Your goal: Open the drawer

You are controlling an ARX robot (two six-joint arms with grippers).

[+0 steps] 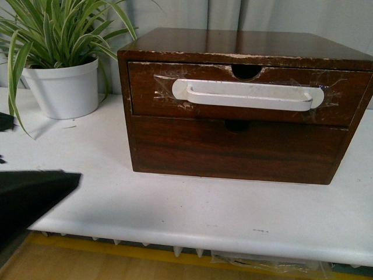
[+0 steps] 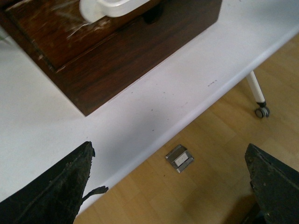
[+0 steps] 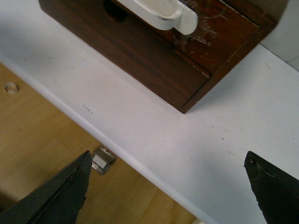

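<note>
The drawer [image 1: 250, 116] is the upper of two fronts in a dark-brown wooden cabinet [image 1: 233, 44] that fills the middle and right of the front view. It is pushed in, its front in line with the cabinet's face. A long white handle [image 1: 247, 94] runs across it, held on by clear tape [image 1: 163, 87], and a half-round notch [image 1: 246, 71] is cut in its chipped top edge. Below it is the plain lower front [image 1: 233, 149], which has no handle. The cabinet stands on a white table [image 1: 204, 216], with a striped green plant [image 1: 52, 29] in a white pot [image 1: 64, 87] at the upper left of the frame.

At the lower left of the front view a black shape [image 1: 29, 198] reaches in over the table's near edge; it is probably part of the left arm, but too little shows to be sure.

In the left wrist view the left gripper [image 2: 168, 147] has its two black fingers [image 2: 60, 186] spread wide with nothing between them. It hangs over the table's edge and the wooden floor [image 2: 219, 140], and the drawer lies ahead of it, well apart, with only one end of the handle in sight.

The right gripper [image 3: 167, 154] is likewise spread wide and holds nothing. It is above the table's edge, and the drawer's other handle end lies ahead of it, untouched.
</note>
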